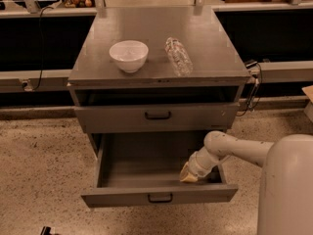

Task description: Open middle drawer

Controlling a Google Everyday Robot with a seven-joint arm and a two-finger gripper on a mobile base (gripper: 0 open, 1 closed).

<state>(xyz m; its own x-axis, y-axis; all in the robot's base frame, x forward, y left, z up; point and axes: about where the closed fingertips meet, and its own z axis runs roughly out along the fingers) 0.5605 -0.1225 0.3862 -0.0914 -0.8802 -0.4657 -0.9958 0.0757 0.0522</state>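
Observation:
The middle drawer (146,166) is pulled out below the closed upper drawer front (122,119). Its plain grey tray shows, and a small black loop handle (160,198) sits at the centre of its front. My gripper (189,175) reaches down into the drawer's right side, close behind the inner face of the front panel. The pale arm (230,148) comes in from the right over the drawer's right edge.
A white bowl (128,55) and a clear plastic bottle (178,56) lying on its side rest on the cabinet top (215,58). A dark counter runs behind. A cable (254,89) hangs at the cabinet's right. Speckled floor lies on the left.

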